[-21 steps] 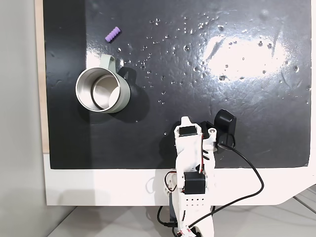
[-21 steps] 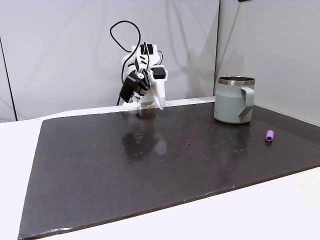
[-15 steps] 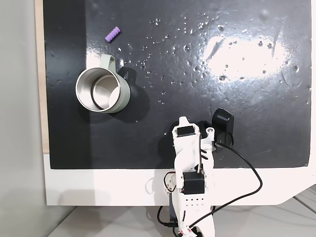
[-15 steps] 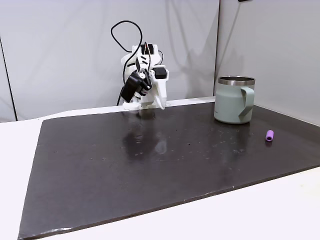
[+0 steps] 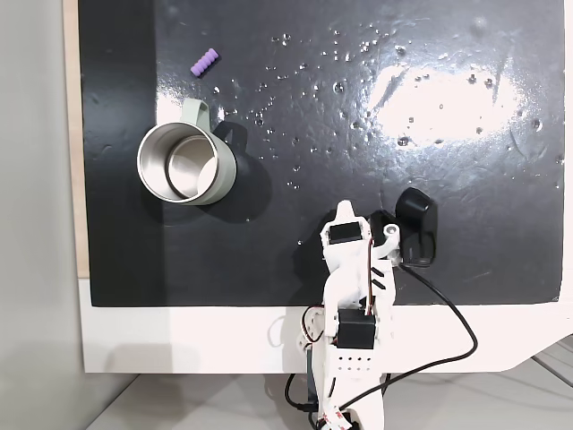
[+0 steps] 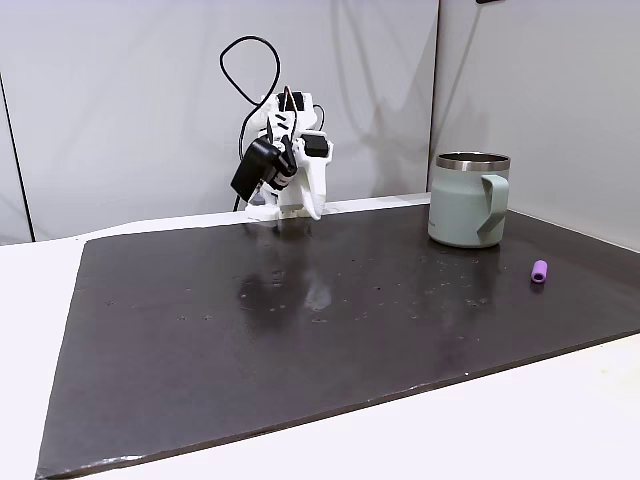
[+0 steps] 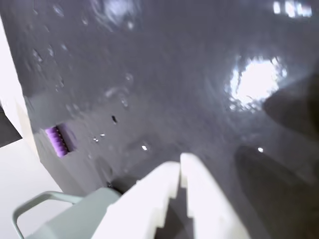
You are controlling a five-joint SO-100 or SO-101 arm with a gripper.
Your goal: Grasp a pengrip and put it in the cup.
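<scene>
- Your gripper (image 7: 180,162) has its two white fingers pressed together in the wrist view, tips touching with nothing between them.
- In a fixed view from above, your arm (image 5: 351,296) sits folded at the bottom edge of the black mat (image 5: 358,107), with the gripper (image 5: 345,213) pointing up the picture over the mat's lower part.
- You can see the pengrip (image 5: 205,61) lying on the mat near its upper left corner in that view, well apart from the gripper (small, purple, ribbed).
- The cup (image 5: 186,163) stands upright just below the pengrip, apart from it, its handle turned toward the pengrip and its steel inside showing.
- In a fixed view from the side, the arm (image 6: 285,165) is at the far edge of the mat (image 6: 300,320), the cup (image 6: 468,199) to its right, and the pengrip (image 6: 540,271) nearer the camera, right of the cup.
- The wrist view shows you the pengrip (image 7: 58,141) at left on the mat and the cup (image 7: 79,216) at the bottom, its handle loop toward the left.
</scene>
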